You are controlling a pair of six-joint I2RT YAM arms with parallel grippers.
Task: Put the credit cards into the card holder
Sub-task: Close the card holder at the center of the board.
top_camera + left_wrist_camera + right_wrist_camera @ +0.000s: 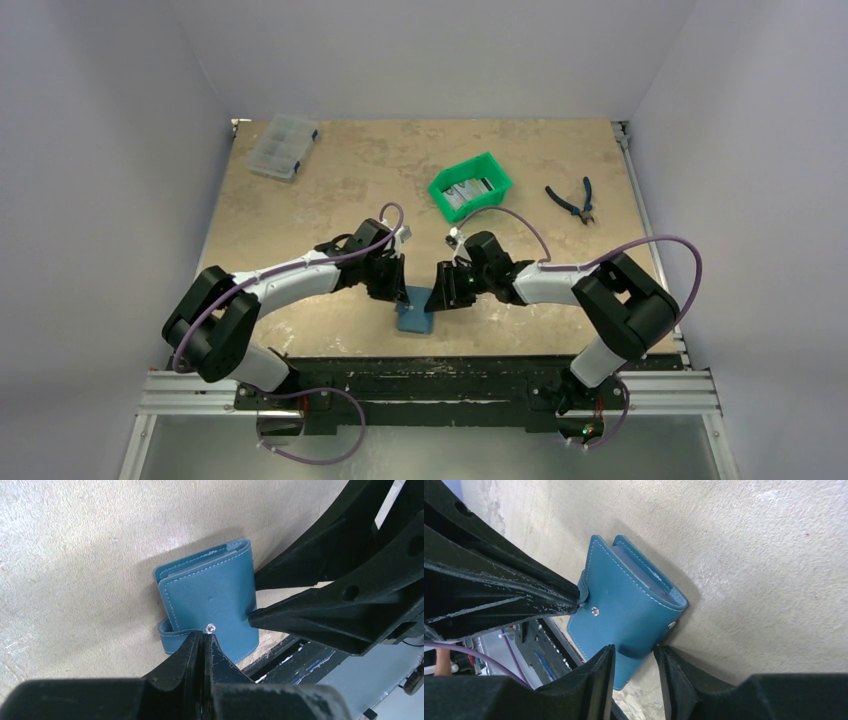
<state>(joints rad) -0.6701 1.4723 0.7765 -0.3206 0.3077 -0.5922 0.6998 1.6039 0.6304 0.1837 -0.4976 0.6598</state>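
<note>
The teal card holder [413, 318] lies folded shut at the table's near edge, between both grippers. In the left wrist view the card holder [210, 600] has my left gripper [206, 632] shut at its silver snap stud, pinching the strap. My left gripper [398, 290] stands just left of it. My right gripper [634, 652] is open, its jaws straddling a lower edge of the card holder [629, 605] without squeezing it. The right gripper [437, 298] is on the holder's right side. Silvery credit cards [468, 188] lie in the green bin [492, 166] farther back.
A clear compartment box [283, 146] sits at the back left. Blue-handled pliers [572, 199] lie right of the bin. The card holder lies just inside the table's front edge, near the black rail [430, 375].
</note>
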